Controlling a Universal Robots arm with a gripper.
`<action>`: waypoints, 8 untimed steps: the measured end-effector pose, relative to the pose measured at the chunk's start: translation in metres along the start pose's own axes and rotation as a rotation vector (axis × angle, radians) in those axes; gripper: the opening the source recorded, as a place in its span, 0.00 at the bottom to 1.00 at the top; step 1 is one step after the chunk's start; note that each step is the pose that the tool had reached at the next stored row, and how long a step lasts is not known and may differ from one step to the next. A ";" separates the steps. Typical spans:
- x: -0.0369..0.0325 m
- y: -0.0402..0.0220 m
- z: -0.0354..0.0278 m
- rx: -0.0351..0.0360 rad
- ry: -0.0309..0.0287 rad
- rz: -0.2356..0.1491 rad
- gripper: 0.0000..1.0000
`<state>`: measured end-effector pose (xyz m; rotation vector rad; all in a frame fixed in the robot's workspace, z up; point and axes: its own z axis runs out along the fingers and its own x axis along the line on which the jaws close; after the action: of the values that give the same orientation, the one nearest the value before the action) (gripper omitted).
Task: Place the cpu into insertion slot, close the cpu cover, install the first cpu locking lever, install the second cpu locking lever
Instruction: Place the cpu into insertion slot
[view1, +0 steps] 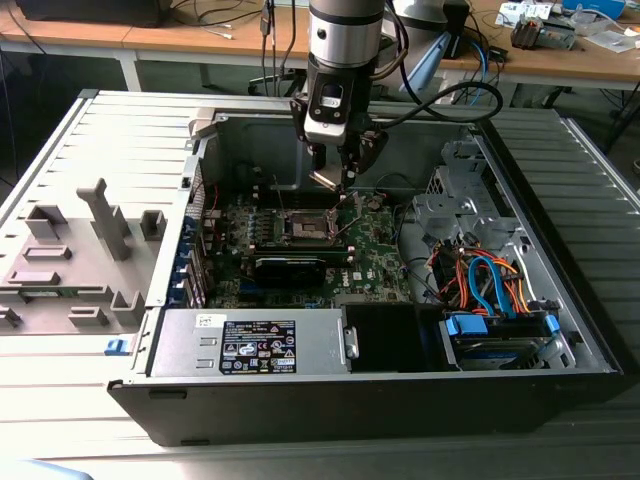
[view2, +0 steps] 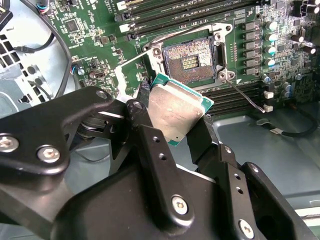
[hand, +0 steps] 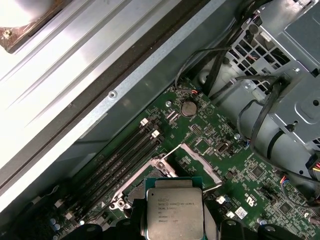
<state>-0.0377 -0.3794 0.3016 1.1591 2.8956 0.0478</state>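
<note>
Exterior view: open computer case (view1: 560, 300) lies on its side on a ribbed grey tabletop (view1: 60, 130). Green motherboard (view1: 375, 255) sits inside, toward the far side. Pincer (view1: 333, 178) hangs over the board, just above and slightly right (exterior view's right) of the insertion slot (view1: 305, 228). The cpu (view1: 324, 180) is a small tan plate tilted between the fingers, clear of the board. Grey fixture blocks (view1: 70, 250) sit well apart on the exterior view's left.

Second wrist view: fingers (view2: 150, 145) are closed in on opposite edges of the cpu (view2: 175, 112), which is gripped firm, silvery top showing, green rim visible. The chip is off the board, tilted, apart from the insertion slot (view2: 189, 60). The slot is empty, with dark centre and contact field bare. The cpu cover (view2: 120, 80) is swung up and open beside the slot. One thin locking lever (view2: 245, 97) is unlatched and sticks out over the memory slots.

First wrist view: cpu (hand: 174, 212) is in the grip, and the slot frame (hand: 135, 187) partly peeks out from behind it. The cover is open here too.

Progress: nothing finished. The chip is in hand and near the slot but not seated; the cover is not closed and no lever is latched. I judge this as step one, approach phase, with all four steps left.
</note>
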 end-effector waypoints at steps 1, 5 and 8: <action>0.0000 0.0000 0.0000 0.0000 0.0000 0.001 0.55; 0.0000 0.0000 0.0001 0.0001 -0.0002 0.005 0.55; 0.0000 0.0000 0.0001 0.0001 -0.0004 0.009 0.55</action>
<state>-0.0377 -0.3794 0.3015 1.1716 2.8904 0.0475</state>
